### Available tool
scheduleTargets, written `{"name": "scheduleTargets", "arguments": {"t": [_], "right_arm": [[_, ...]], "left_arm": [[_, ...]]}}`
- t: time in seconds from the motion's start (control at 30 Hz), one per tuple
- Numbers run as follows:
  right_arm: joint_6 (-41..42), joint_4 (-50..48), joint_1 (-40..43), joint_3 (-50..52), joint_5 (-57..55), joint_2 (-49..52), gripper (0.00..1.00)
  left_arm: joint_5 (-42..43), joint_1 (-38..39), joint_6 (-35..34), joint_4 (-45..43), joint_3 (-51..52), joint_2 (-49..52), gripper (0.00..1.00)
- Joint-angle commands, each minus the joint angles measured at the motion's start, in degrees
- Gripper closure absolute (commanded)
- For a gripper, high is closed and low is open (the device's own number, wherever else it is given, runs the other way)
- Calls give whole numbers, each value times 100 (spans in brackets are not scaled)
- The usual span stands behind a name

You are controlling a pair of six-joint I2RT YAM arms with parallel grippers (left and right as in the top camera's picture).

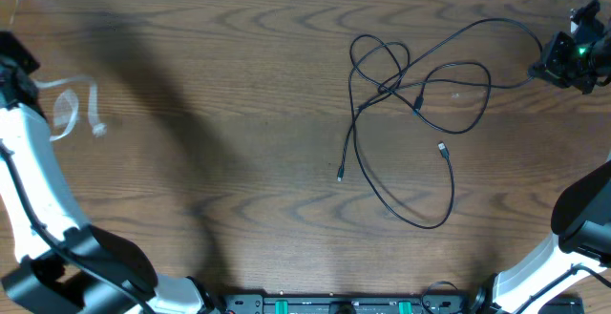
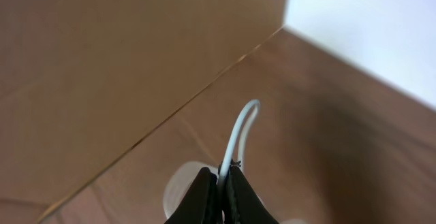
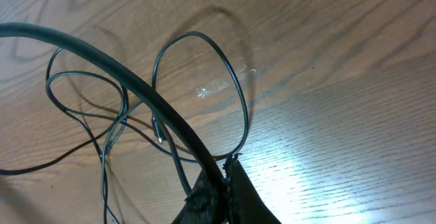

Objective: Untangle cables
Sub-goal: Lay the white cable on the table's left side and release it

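Left end effector [image 2: 222,180] is pinched shut on a thin white flexible cord [image 2: 240,125]. The cord arcs up out of the fingertips, and the rest curls in a blurry pale loop just beside that arm, way off to the left of the tangle of black cords [image 1: 387,87].

Right end effector [image 3: 227,173] is clamped on a thin black cord [image 3: 136,86]. It sits well off to the right of the tangle, and the cord it's gripping runs in a shallow sag straight over to the knot.

The tangle itself lies on the brown wood-grain tabletop [image 1: 239,114]: a few overlapping loops crossing at one spot, plus one big loose loop hanging off it toward the robot's side. I can make out three small plug ends [image 1: 441,148], one right at the crossing and two lying a bit out from it on the robot's side, none of them touching either end effector.
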State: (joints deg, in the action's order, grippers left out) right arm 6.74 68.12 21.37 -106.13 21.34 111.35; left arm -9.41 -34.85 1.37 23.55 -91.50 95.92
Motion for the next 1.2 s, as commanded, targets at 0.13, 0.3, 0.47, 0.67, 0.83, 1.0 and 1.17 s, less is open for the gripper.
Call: {"name": "scheduleTargets", "arguments": {"t": [0.13, 0.3, 0.47, 0.67, 0.83, 1.0, 1.17], "right_arm": [[-17, 70, -9, 13, -7, -195, 99], [-17, 92, -9, 13, -9, -195, 99], [-17, 92, -9, 13, -9, -195, 99], [-20, 94, -9, 13, -26, -195, 99], [-17, 92, -9, 13, -24, -195, 99], [-15, 107, -9, 13, -22, -195, 99], [-22, 153, -52, 13, -22, -195, 99]], "left_arm": [[-72, -470, -315, 79, 109, 350, 92], [-72, -678, -413, 295, 170, 595, 92], [-72, -839, -511, 516, 173, 785, 86], [-72, -1049, -516, 575, 177, 813, 25], [22, -1169, -1008, 575, 175, 802, 5], [1091, -1137, -990, 570, 175, 570, 5], [2020, -815, -804, 623, 175, 111, 5]]}}
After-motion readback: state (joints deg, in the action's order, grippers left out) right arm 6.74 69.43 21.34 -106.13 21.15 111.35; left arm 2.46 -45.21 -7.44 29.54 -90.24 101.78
